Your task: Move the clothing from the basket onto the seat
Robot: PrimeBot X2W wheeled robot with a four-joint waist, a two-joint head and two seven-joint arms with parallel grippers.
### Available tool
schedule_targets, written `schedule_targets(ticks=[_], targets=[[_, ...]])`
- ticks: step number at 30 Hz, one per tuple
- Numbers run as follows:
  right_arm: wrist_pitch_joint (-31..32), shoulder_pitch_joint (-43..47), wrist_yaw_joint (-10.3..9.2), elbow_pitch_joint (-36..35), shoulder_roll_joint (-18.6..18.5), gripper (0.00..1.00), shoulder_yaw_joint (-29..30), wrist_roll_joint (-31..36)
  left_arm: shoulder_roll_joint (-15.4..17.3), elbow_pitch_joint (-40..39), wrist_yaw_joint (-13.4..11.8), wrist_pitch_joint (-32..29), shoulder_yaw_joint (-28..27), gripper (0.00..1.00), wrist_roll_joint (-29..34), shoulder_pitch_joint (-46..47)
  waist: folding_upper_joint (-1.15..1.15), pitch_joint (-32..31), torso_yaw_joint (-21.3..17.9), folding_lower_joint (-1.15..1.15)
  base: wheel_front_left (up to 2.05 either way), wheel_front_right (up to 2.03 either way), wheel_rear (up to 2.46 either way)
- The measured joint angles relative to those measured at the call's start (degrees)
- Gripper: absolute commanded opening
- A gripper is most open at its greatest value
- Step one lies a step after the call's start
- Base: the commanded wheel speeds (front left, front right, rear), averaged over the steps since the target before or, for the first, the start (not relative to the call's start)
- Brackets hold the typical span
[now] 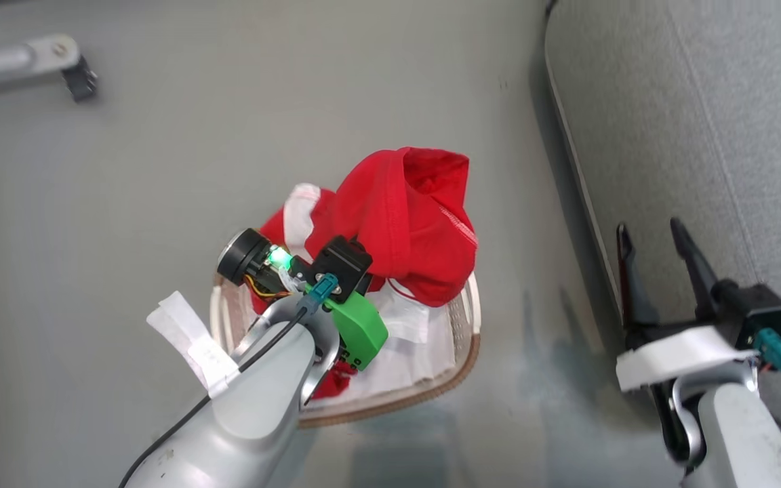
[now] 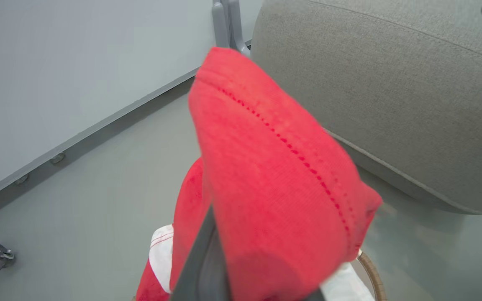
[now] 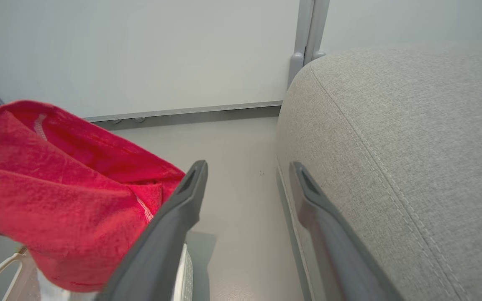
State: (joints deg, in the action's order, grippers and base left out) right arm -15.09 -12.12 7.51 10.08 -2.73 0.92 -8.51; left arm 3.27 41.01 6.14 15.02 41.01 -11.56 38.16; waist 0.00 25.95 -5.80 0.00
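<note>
In the head view, the basket [image 1: 466,342] sits on the grey floor [image 1: 160,203], a bit below the middle. The left gripper [image 1: 346,261] reaches over it toward 1 o'clock and pinches the red clothing [image 1: 404,217], which is held up above the basket. The seat [image 1: 702,102] is at 2 o'clock. The right gripper [image 1: 651,230] is at 4 o'clock, just beside the seat's edge, with its fingers spread and nothing in them.

In the left wrist view, the clothing hangs over one dark finger [image 2: 201,259]. The seat is at 2 o'clock.

In the right wrist view, the clothing is at 9 o'clock and the seat at 3 o'clock.
</note>
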Motion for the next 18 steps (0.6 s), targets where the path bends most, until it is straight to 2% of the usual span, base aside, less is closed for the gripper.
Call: schedule_targets(ticks=[8, 18], targets=[[0.0, 7.1, 0.0, 1.5, 0.0, 1.0, -0.8, 0.5, 0.0, 0.9, 1.0, -0.5, 2.8, 0.0, -2.2, 2.3, 0.0, -10.7, 2.6, 0.0, 0.0, 0.0, 0.0], [0.0, 10.4, 0.0, 1.5, 0.0, 1.0, -2.7, 0.7, 1.9, -1.5, 1.2, -6.0, 9.1, 0.0, -9.2, 11.0, 0.0, -22.6, 5.1, -0.01, 0.0, 0.0, 0.0]])
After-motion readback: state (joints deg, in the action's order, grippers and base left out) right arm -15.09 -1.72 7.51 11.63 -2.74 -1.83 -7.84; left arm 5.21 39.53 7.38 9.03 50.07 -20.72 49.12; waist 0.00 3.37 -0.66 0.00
